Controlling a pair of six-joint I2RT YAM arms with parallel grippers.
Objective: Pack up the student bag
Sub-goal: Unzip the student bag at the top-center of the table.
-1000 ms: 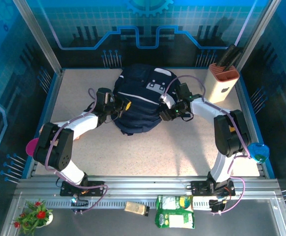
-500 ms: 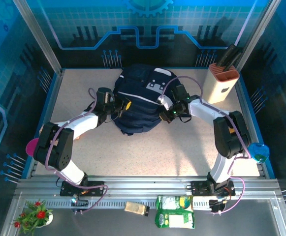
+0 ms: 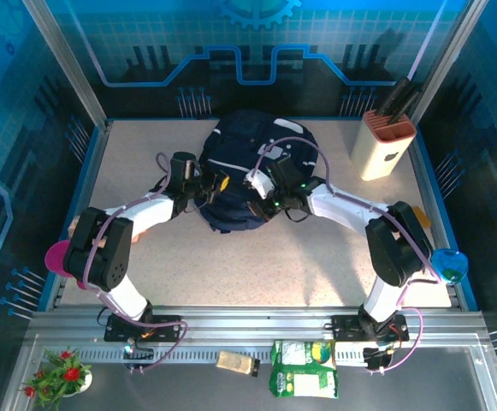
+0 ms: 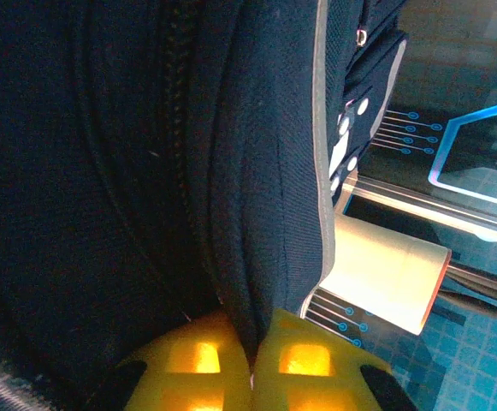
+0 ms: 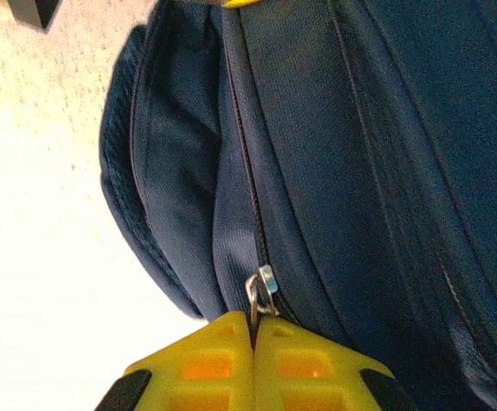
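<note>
Two grippers on large dark navy fabric backpack (image 3: 231,141), centre-back of speckled table (image 3: 299,257): left gripper (image 4: 252,360) clamped on fabric fold (image 4: 265,214), likely bracing; right gripper (image 5: 254,338) pinching small metal zipper pull (image 5: 261,291), likely to run zip.

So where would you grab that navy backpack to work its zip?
Take the small metal zipper pull on the student bag, coming in line with the zip track, as the right gripper does. It's a thin tab standing clear of the slack fabric, so a flat pinch can hold it.
</note>
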